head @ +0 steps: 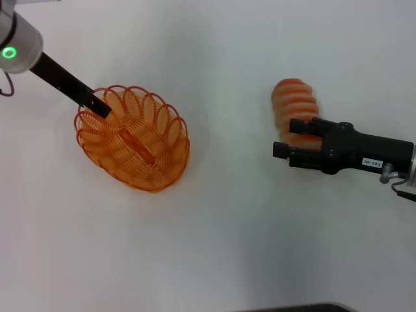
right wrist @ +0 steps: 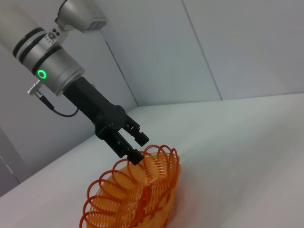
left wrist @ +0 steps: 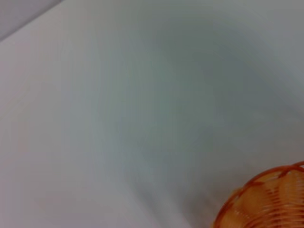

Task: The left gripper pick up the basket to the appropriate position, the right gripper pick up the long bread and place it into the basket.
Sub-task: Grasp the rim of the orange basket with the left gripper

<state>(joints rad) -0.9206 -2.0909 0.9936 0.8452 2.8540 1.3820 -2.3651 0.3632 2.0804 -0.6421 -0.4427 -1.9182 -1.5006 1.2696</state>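
The orange wire basket (head: pixel 133 140) sits on the white table at the left. It also shows in the right wrist view (right wrist: pixel 135 194) and at a corner of the left wrist view (left wrist: pixel 268 199). My left gripper (head: pixel 99 107) reaches its far-left rim; in the right wrist view the left gripper (right wrist: pixel 137 146) is open, one finger down at the rim loops and the other apart from them. The long bread (head: pixel 294 101) lies at the right. My right gripper (head: pixel 292 138) is open at the bread's near end, with one finger over the loaf and the other just past its end.
The white table (head: pixel 221 214) spreads between the basket and the bread. A pale wall (right wrist: pixel 213 47) stands behind the table. A dark edge (head: pixel 292 308) runs along the near side of the table.
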